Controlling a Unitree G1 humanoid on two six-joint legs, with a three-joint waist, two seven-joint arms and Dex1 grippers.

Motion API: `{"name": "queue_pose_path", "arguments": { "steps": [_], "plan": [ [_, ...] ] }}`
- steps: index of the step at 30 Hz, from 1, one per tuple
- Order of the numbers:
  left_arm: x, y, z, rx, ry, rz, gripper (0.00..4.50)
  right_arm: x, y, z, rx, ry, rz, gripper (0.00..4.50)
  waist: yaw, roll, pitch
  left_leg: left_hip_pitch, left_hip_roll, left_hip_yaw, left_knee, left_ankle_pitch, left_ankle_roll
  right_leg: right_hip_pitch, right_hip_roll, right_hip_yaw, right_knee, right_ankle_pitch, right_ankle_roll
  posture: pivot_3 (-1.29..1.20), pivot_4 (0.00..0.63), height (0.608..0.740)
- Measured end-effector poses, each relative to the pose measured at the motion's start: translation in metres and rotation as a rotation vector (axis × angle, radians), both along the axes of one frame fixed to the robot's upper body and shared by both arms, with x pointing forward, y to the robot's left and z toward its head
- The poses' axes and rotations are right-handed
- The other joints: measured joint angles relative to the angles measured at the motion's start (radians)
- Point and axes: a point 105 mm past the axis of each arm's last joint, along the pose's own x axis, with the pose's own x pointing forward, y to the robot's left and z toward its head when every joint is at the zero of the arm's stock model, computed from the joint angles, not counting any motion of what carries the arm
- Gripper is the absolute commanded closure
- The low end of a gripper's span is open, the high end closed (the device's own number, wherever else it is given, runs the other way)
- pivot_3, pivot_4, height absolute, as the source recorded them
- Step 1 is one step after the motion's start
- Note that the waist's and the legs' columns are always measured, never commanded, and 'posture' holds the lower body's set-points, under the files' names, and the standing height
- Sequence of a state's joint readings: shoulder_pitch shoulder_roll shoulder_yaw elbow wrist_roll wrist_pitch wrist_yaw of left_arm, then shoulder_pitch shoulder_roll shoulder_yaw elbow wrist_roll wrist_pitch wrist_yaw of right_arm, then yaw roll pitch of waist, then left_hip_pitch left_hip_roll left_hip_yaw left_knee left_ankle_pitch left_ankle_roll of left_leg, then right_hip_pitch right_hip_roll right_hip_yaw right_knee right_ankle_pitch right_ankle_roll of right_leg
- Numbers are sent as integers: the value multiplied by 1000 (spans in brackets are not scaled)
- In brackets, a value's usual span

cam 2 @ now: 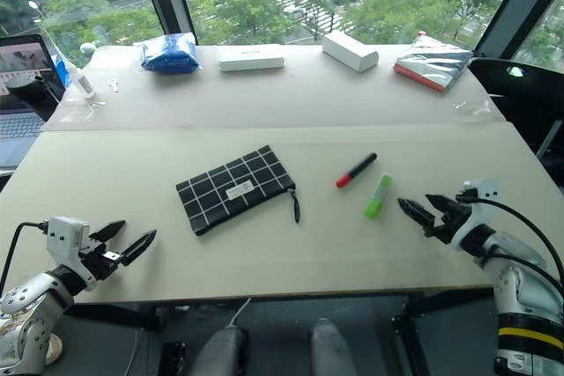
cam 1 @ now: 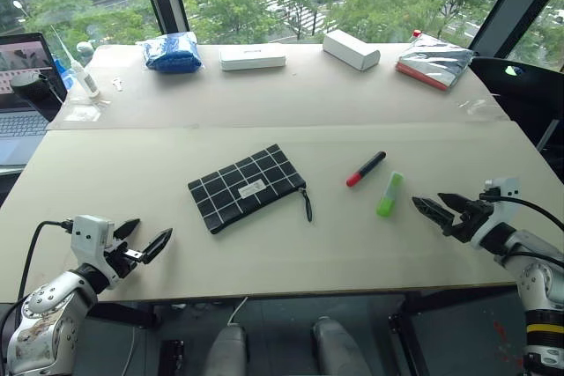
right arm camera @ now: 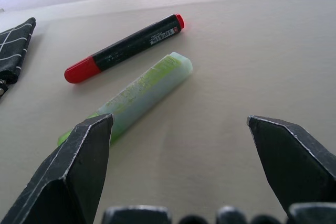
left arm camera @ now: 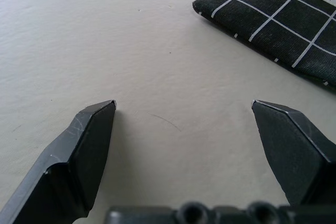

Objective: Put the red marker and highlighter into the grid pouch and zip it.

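Head stereo pair overlooks the table (cam 1: 264,261); wrist cameras skim its surface close up

Left claw (cam 1: 144,239), right claw (cam 1: 434,208) agape

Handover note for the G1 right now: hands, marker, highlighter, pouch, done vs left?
Left hand: open, empty, at the near table edge, short of the grid pouch.
Right hand: open, empty, low over the table beside the highlighter, pointing toward it.
Red marker: lying on the table just beyond the highlighter, apart from it.
Grid pouch: flat at table centre, zipper strap on the side facing the pens; whether the zip is open I cannot tell.
Done: nothing placed yet.
Left: put both pens into the pouch, then zip it.
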State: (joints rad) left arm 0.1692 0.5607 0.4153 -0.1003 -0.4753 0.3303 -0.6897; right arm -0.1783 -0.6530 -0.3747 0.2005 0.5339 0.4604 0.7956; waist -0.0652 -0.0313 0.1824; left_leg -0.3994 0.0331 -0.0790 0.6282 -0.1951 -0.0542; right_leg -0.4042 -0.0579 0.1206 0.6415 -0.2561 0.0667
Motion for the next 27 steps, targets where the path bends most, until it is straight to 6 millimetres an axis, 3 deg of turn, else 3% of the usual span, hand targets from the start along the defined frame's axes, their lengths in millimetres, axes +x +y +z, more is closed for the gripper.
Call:
{"name": "queue_pose_path", "arguments": {
  "steps": [4, 8, 9, 11, 15, 21, 24, 27],
  "plan": [
    [6, 1, 3, -4, -5, -20, 18, -1, 0, -1, 0, -3, 3, 0, 4, 0, 0, 0, 0, 0, 0, 0, 0, 0, 0, 0, 0, 0, 0, 0, 150, 740],
    [6, -2, 13, 68, -60, -179, 18, -1, -1, 0, -3, -9, 3, 0, 0, 0, 0, 0, 0, 0, 0, 0, 0, 0, 0, 0, 0, 0, 0, 0, 150, 740],
    [5, -3, 13, 113, -75, -209, 0, 0, 0, 0, -2, -10, 3, 514, 0, 0, 0, 0, 0, 0, 0, 0, 0, 0, 0, 0, 0, 0, 0, 0, 150, 740],
    [4, -7, 10, 245, -107, -284, 0, 1, 0, 2, 2, -17, 3, 1044, 0, 0, 0, 0, 0, 0, 0, 0, 0, 0, 0, 0, 0, 0, 0, 0, 150, 740],
    [6, -17, 7, 475, -184, -417, 0, 3, 9, 15, 12, -62, 39, 2521, 0, 0, 0, 0, 0, 0, 0, 0, 0, 0, 0, 0, 0, 0, 0, 0, 150, 740],
    [15, -30, 16, 684, -278, -565, 0, 8, 64, 57, 2, -195, 231, 4449, 0, 0, 0, 0, 0, 0, 0, 0, 0, 0, 0, 0, 0, 0, 0, 0, 150, 740],
    [18, -36, 18, 735, -310, -617, 0, 11, 97, 69, 17, -225, 337, 4449, 0, 1, 0, 0, 0, 0, 0, 0, 0, 0, 0, 0, 0, 0, 0, 0, 150, 740],
    [23, -46, 19, 783, -350, -675, 0, 21, 147, 71, -30, -225, 460, 4449, -2, 1, 0, 0, 0, 0, 0, 0, 0, -1, 0, 0, 1, 0, 0, 0, 150, 740]
  ]
}}
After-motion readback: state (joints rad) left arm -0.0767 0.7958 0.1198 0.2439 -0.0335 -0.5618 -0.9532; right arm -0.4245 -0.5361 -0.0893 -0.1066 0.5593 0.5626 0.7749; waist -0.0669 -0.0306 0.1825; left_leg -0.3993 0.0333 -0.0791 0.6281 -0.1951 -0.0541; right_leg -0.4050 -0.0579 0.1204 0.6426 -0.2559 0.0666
